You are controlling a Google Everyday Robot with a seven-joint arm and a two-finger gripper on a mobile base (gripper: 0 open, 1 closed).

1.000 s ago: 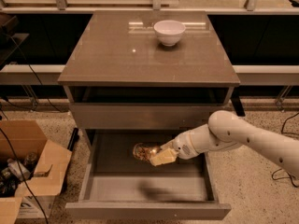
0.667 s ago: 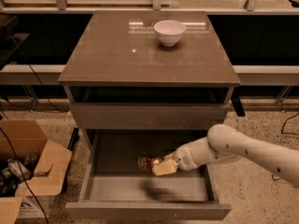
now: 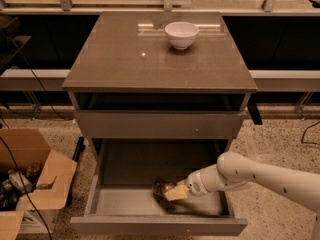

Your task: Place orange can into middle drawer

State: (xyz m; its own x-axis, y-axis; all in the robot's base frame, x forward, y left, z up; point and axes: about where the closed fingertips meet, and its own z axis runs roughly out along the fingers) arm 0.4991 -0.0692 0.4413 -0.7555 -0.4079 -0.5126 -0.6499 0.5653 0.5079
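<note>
The middle drawer (image 3: 95, 199) of the grey cabinet is pulled out toward me, a long tray with low sides. My white arm reaches into it from the right. My gripper (image 3: 172, 191) is low inside the drawer, near its front middle, opening at the orange can (image 3: 161, 187). The can is golden and shiny, tipped on its side at the left of the fingertips, down at or just above the drawer floor. Its far side is hidden by the gripper.
A white bowl (image 3: 181, 34) stands on the cabinet top (image 3: 125, 59) at the back. The drawer front above (image 3: 155, 124) is closed. An open cardboard box (image 3: 30, 179) with clutter sits on the floor at the left. Cables lie on the floor on both sides.
My arm has moved down and toward the drawer's front, carrying the can lower into the drawer. The bowl and drawer have not moved.
</note>
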